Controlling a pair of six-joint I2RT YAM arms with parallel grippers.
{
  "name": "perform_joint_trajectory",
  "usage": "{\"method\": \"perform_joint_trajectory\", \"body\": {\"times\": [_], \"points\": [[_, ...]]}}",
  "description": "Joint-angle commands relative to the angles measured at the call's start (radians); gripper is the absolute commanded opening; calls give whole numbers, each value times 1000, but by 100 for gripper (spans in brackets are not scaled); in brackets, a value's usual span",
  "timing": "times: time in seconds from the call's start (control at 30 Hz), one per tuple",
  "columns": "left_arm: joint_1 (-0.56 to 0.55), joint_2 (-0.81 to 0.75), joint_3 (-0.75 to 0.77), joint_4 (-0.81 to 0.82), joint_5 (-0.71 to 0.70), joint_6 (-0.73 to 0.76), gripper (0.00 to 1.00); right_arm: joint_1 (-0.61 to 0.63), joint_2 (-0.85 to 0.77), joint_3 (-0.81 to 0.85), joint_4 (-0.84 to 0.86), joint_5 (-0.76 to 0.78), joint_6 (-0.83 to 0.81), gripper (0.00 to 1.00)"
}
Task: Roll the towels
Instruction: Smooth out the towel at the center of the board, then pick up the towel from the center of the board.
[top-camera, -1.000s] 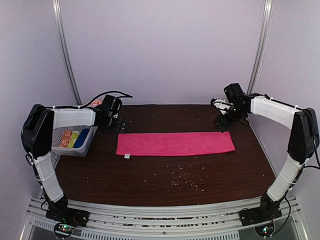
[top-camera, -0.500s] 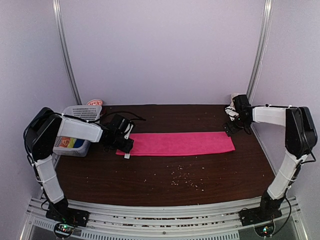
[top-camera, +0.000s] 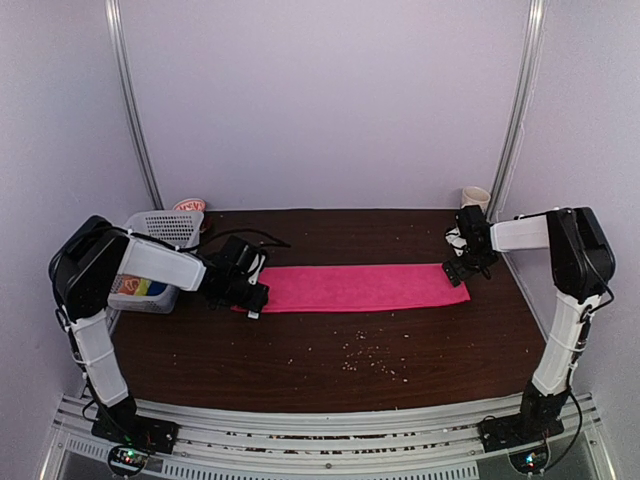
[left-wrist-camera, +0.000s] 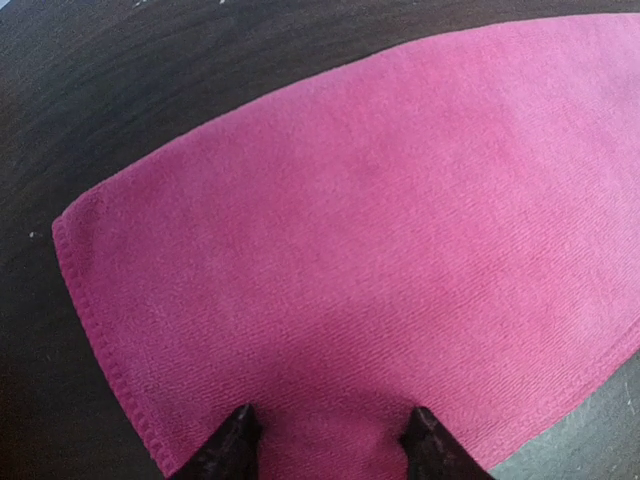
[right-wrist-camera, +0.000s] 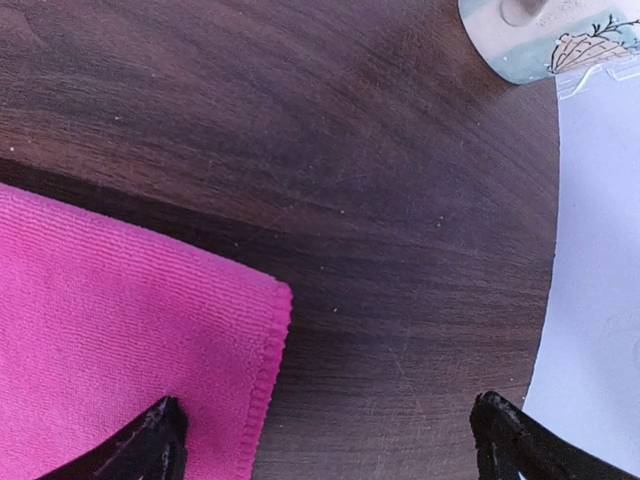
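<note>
Both arms have swung in onto the pink towel (top-camera: 360, 287) over the last second: the left arm has left the basket for the towel's left end, and the right arm has dropped to its right end, uncovering the mug.

1. Nearer than the towel: pale crumbs (top-camera: 368, 356) lie scattered on the dark, wood-grained table (top-camera: 330, 390). Nothing else stands between the arm bases and the towel.
2. Towel: one long flat strip, laid left to right across the middle of the table. It is soft, finely ribbed cloth with a stitched hem. A small white tag (top-camera: 252, 314) sticks out at its near left corner.
3. Left gripper (left-wrist-camera: 330, 448): it is at the towel's left end, jaws about half apart, both black tips pressed down on the cloth. No fold is pinched between them.
4. Right gripper (right-wrist-camera: 330, 440): it is over the towel's right end, jaws spread wide and holding nothing. One tip is above the cloth, the other above bare wood past the hem.
5. Left of the towel: a white plastic lattice basket (top-camera: 165, 226) holds orange, yellow and blue items. The left arm crosses in front of it.
6. Beyond the towel's right end: a cream mug (top-camera: 476, 197) with a pale teal band stands at the far right corner, apart from the cloth.
</note>
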Motion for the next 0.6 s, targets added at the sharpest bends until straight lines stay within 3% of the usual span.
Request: {"method": "perform_joint_trajectory", "body": {"times": [0.0,0.23,0.4,0.57], "points": [[15,-38,-61,-26,0,-16,56,2,25,6,26,80,13,100],[47,-70,-103,-11,7,-11,67,2,13,11,26,81,14,100],[47,-85,-48,-13,22,5,96,1,-51,48,-59,-48,36,100],[46,-160,2,-25,36,1,98,-23,-160,26,-137,-220,98,100]]}}
